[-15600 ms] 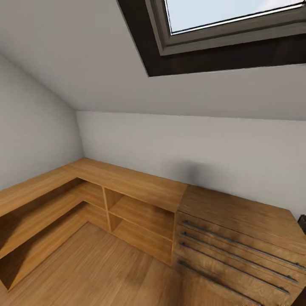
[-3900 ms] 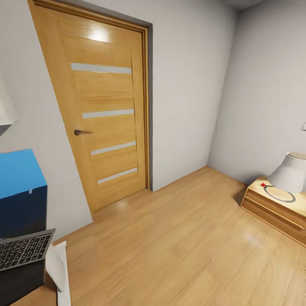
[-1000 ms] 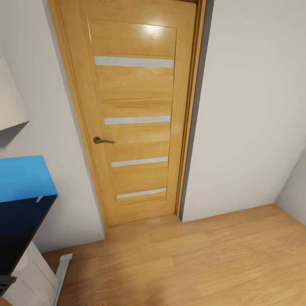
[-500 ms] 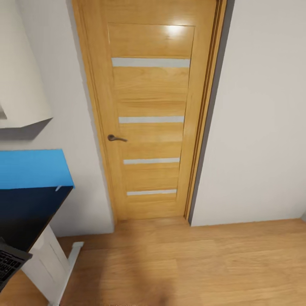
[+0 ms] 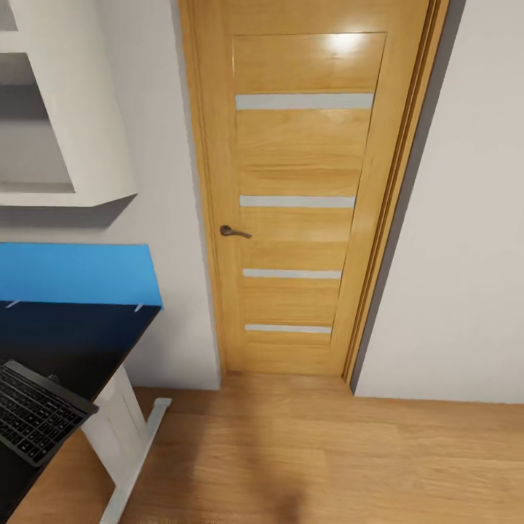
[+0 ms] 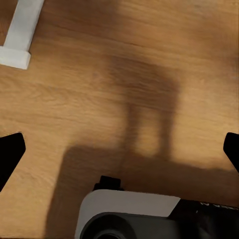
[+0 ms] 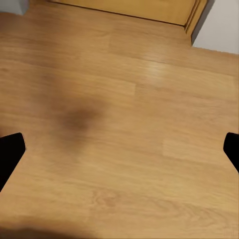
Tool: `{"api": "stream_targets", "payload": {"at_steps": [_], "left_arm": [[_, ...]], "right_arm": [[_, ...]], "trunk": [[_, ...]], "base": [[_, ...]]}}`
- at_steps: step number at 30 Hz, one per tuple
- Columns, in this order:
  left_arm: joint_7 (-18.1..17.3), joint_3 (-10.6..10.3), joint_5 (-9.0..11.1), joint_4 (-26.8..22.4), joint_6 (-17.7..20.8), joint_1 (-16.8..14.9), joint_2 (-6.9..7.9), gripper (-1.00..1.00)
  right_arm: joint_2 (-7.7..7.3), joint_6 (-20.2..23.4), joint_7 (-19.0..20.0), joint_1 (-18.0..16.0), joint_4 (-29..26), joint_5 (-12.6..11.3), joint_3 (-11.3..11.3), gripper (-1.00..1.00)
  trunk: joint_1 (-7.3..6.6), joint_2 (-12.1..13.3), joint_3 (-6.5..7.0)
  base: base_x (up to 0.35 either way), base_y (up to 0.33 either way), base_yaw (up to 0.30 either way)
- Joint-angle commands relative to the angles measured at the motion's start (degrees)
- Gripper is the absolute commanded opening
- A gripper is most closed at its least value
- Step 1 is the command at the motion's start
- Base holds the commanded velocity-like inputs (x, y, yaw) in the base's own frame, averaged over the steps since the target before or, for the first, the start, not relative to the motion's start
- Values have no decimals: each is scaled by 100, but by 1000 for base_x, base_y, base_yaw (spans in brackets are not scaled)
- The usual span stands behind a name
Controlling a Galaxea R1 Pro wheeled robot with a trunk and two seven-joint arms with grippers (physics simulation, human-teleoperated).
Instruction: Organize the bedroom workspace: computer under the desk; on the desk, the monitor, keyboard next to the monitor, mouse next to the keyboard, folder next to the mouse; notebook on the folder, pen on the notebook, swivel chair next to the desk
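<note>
Keyboard (image 5: 36, 422) lies on desk (image 5: 80, 338) (both hands spread).

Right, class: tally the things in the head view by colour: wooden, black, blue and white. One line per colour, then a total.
Wooden: 2, the door and floor
Black: 2, the desk top and keyboard keys
Blue: 1, the back panel
White: 2, the wall shelf and desk leg
Total: 7

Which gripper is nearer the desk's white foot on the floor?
Left. The left gripper hangs over floor beside the white desk foot; the right gripper hangs over floor by the wooden door.
</note>
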Motion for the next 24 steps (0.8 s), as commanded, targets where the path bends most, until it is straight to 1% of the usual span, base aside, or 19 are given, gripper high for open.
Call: {"api": "stream_targets", "payload": {"at_steps": [1, 5, 7, 9, 11, 14, 16, 18, 20, 24], "left_arm": [[7, -7, 26, -17, -19, -4, 0, 100], [24, -5, 43, -124, -28, -4, -6, 100], [102, -5, 46, -147, -37, -4, -7, 100], [350, -4, 48, -165, -52, -4, -13, 100], [476, -7, 48, -169, -59, -4, -14, 100], [561, -11, 49, -172, -62, -4, -8, 100], [596, -12, 49, -173, -64, -4, -10, 100], [614, -13, 53, -173, -43, -4, -10, 100], [621, -13, 55, -173, -27, -4, -7, 100], [627, -13, 57, -173, 1, -4, -13, 100]], "right_arm": [[-2, -15, -1, -2, -1, 25, -6, 100], [-4, -22, 1, -2, -6, 22, -10, 100], [-5, -23, -2, -2, -7, 23, -13, 100], [-5, -24, -4, -2, -12, 22, -16, 100], [-9, -24, -5, -2, -15, 24, -17, 100], [-17, -25, -5, -2, -18, 22, -21, 100], [-37, -25, -28, -2, -40, 18, -24, 100], [-63, -37, -217, -2, -56, 20, -26, 100], [-83, -44, -285, -2, -58, 22, -26, 100], [-138, -50, -342, -2, -60, 23, -26, 100]], "trunk": [[23, -45, -25], [111, -206, -97], [154, -286, -133], [198, -366, -169], [242, -446, -204], [308, -567, -258], [352, -647, -294], [396, -727, -330], [440, -807, -366], [528, -968, -438]], "base": [[0, 0, 286], [0, 0, 286], [0, 0, 286], [0, 0, 286], [0, 0, 286], [0, 0, 285], [0, 0, 285], [0, 0, 286], [0, 0, 285], [0, 0, 286]]}}
